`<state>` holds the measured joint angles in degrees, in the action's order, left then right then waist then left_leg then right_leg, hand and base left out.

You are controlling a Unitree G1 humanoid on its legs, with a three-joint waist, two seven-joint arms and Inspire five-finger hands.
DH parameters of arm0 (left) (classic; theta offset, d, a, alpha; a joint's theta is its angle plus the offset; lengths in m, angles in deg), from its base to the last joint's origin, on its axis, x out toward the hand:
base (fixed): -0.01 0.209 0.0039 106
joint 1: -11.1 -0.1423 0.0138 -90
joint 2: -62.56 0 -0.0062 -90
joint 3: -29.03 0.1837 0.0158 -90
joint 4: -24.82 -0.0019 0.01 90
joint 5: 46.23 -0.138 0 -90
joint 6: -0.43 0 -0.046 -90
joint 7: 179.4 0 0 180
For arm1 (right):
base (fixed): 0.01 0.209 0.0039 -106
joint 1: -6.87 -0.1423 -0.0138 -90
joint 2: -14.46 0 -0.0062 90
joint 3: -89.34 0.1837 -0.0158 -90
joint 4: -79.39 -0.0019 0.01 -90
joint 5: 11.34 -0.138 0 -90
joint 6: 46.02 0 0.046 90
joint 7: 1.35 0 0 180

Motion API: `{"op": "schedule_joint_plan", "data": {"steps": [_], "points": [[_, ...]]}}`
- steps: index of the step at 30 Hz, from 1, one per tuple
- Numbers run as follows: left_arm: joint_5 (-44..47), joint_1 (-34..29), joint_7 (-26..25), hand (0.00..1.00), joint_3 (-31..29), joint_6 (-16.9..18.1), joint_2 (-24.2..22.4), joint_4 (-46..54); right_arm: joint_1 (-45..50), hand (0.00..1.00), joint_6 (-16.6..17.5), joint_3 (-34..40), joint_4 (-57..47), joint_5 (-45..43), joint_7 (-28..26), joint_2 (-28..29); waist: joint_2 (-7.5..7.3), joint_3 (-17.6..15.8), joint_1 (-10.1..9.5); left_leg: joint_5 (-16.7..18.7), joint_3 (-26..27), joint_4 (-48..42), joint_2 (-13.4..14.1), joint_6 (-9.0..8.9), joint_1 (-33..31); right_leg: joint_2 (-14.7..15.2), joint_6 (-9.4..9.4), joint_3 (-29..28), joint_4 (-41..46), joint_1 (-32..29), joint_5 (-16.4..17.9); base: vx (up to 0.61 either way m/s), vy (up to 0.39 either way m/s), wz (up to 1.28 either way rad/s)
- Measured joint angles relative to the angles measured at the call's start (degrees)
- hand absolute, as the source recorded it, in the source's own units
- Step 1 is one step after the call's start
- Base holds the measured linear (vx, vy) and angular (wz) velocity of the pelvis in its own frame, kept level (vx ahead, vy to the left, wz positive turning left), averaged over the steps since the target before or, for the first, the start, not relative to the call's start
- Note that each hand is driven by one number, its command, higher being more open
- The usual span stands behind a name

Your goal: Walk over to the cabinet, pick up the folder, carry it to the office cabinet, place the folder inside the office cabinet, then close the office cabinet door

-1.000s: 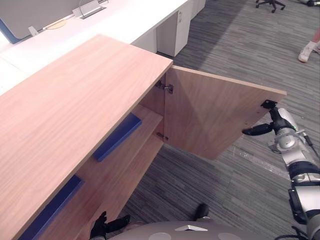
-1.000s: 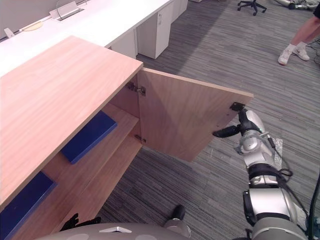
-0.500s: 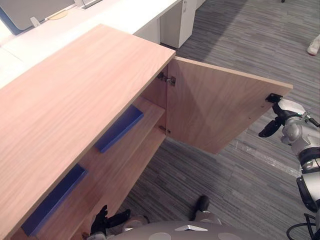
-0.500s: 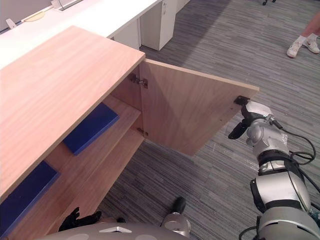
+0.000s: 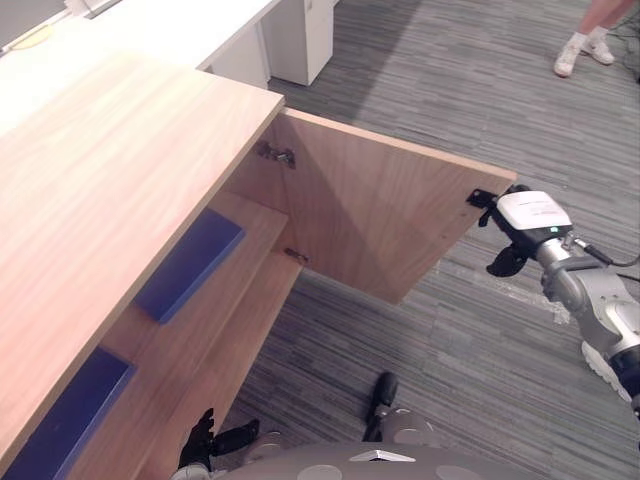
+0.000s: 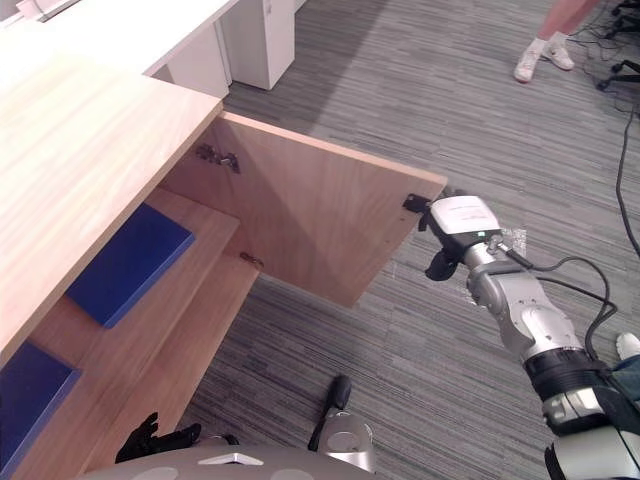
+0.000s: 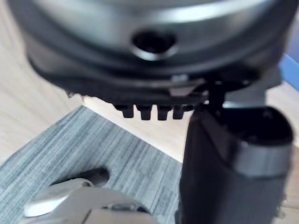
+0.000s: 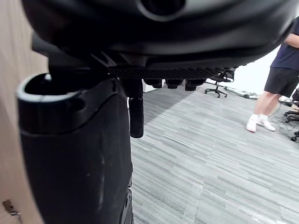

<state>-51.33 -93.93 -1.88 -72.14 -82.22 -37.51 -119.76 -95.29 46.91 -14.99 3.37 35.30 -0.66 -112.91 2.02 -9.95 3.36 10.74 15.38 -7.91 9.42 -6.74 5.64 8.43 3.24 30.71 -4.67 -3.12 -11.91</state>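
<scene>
Since a second ago your right hand has turned in against the door's free edge, centre right; it is open, not gripping. Folder lies on the shelf, centre left. Closing step: push the door shut.

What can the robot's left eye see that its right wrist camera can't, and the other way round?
Left eye view: one blue folder and another blue folder on the cabinet shelf, and the left hand. Right wrist view: an office chair and the person's shorts. Both: the open door, the right hand, the grey carpet and the person's shoes.
</scene>
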Motion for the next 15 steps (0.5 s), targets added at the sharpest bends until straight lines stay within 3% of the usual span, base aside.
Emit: {"op": "schedule_joint_plan", "data": {"steps": [5, 8, 9, 10, 11, 12, 13, 14, 15], "points": [[0.01, 0.59, 0.42, 1.00, 2.47, -0.16, 0.25, -0.04, 1.11, 1.00, 0.00, -6.73, -7.47, -1.40, -0.08, -3.50, 0.25, 0.30, -0.01, -0.68, 1.65, 0.12, 0.69, -0.26, 0.15, -0.87, -1.34, -1.35, -0.30, -0.91, 0.20, -0.10, 0.008, -0.17], [0.15, 0.67, 0.71, 1.00, 4.80, -0.53, 0.80, -0.01, 1.12, 1.00, 0.19, -11.85, -12.03, -3.52, -0.47, -4.84, 0.38, 1.74, -0.59, -0.19, 2.61, 0.28, 2.11, 0.10, -0.27, -2.48, -0.96, -2.16, -0.30, -2.03, 1.60, -0.14, -0.058, -0.25], [0.21, 0.57, 0.88, 1.00, 6.17, -1.16, 0.13, 0.09, 1.15, 1.00, 1.11, -14.34, -13.81, -5.08, -0.59, -5.00, 1.85, 3.02, -1.37, 0.04, 3.16, 0.87, 4.40, 0.23, -0.78, -3.33, -2.81, -2.67, 3.33, -4.02, 2.45, -0.07, -0.055, -0.37], [0.22, 0.56, 1.37, 1.00, 6.69, -1.24, -0.02, 0.29, 1.17, 1.00, 3.06, -16.65, -15.88, -6.04, -0.63, -5.01, 1.94, 3.44, -1.64, -0.07, 3.13, 0.86, 4.80, 0.08, -0.89, -2.64, -5.94, -5.19, 10.69, -6.81, 5.79, 0.01, -0.058, -0.31], [0.25, 0.55, 1.50, 1.00, 6.89, -1.25, 0.46, 0.46, 1.16, 1.00, 4.23, -17.78, -16.97, -6.69, -0.65, -4.87, 1.81, 3.56, -1.71, -0.43, 3.24, 0.70, 4.70, -0.63, -0.81, -2.62, -4.94, -4.96, 11.48, -7.42, 7.09, 0.02, -0.097, 0.00], [0.30, 0.49, 1.73, 1.00, 8.25, -1.82, 0.18, 0.58, 0.99, 1.00, 6.95, -20.73, -18.46, -7.26, -0.81, -4.16, 2.64, 4.71, -2.12, -0.84, 2.62, 0.52, 5.81, -0.54, -1.36, -4.66, -3.91, -3.38, 6.80, -5.34, 6.23, 0.00, -0.173, -0.06], [0.29, 0.06, 2.03, 1.00, 9.96, -2.28, 0.04, 1.42, 0.49, 1.00, 9.44, -23.49, -19.99, -7.67, -1.53, -2.89, 2.57, 6.57, -3.69, -1.30, 2.63, 1.56, 6.12, 0.95, -2.24, -6.31, -1.97, -1.81, 1.88, -4.53, 6.17, -0.04, -0.192, -0.16], [0.30, -0.15, 2.27, 1.00, 11.00, -2.40, -0.55, 1.93, -0.29, 1.00, 10.67, -24.76, -20.95, -7.71, -1.94, -2.18, 4.51, 7.79, -5.05, -1.58, 1.98, 2.42, 7.58, 2.41, -2.67, -6.96, -2.57, -0.78, 3.29, -5.24, 7.07, 0.01, -0.147, -0.10], [0.15, -0.50, 3.66, 1.00, 11.64, -2.32, -1.23, 3.61, -2.34, 1.00, 12.97, -27.24, -22.83, -8.61, -2.39, -0.91, 4.62, 6.93, -4.92, -2.31, 2.34, 1.36, 7.91, -0.35, -3.34, -3.50, -7.23, -4.39, 18.61, -9.92, 12.80, 0.01, -0.109, 0.24]]}}
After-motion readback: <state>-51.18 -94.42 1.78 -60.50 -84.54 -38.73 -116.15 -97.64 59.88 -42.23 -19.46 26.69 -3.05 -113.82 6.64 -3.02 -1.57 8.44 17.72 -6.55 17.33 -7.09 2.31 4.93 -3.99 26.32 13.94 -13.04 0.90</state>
